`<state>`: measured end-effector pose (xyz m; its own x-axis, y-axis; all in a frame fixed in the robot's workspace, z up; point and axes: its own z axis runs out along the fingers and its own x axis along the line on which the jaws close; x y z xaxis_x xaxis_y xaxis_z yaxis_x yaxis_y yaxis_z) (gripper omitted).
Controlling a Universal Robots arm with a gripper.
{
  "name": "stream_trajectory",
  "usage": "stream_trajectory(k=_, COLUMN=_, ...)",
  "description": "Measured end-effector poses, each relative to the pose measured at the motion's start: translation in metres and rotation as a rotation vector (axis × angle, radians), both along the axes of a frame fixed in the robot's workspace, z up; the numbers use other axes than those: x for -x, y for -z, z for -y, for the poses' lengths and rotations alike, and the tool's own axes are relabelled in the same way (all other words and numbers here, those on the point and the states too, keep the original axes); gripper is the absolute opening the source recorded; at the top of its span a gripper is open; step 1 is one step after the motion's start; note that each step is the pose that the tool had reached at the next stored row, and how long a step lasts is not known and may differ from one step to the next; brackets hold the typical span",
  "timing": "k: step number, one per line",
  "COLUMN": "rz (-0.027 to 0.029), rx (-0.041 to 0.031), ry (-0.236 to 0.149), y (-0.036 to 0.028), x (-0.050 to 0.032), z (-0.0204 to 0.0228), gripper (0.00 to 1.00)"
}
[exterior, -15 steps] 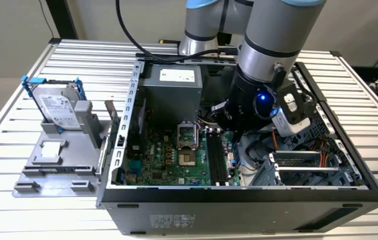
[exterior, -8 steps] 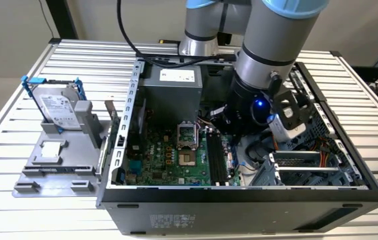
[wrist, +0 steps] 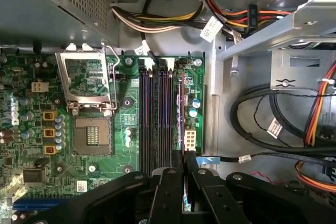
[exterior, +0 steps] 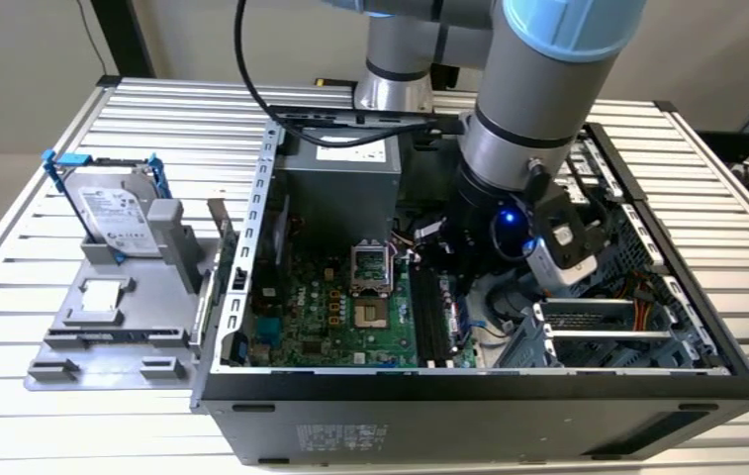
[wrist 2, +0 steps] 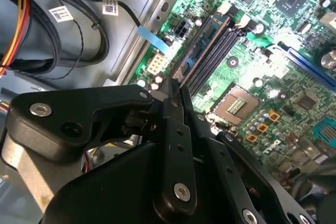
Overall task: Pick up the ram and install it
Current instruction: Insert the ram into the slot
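Slatted metal makes up the counter, and on it lies an open computer case with its green circuit board facing up. At the exterior view's left a silver hard drive stands upright in a grey holder with blue clips, apart from the case.

Reaching down into the case is the arm, with the hand low over the board, near the long black slots.

In both wrist views the hand is clenched on the ram, its two black fingers close together with the thin board pinched edge-on between them. In the first wrist view the ram runs along the slot nearest the board's edge, beside the other black slots, and the open processor socket lies further off across the board. In the second wrist view the ram stretches away from the fingers in line with the slots. Whether it is fully seated cannot be told.

Bundled cables lie in the bay beside the board.
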<state>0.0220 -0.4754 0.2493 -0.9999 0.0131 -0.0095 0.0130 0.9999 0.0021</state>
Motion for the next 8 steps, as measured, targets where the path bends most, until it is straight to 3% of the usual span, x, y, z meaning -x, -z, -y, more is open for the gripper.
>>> stream_trajectory(k=4, rz=-0.0010, rx=0.0000, ry=0.000, y=0.0006, x=0.0000, z=0.0000, gripper=0.00)
stream_trajectory(k=8, rz=-0.0010, rx=0.0001, ry=0.000, y=0.0068, x=0.0004, z=-0.0001, gripper=0.00)
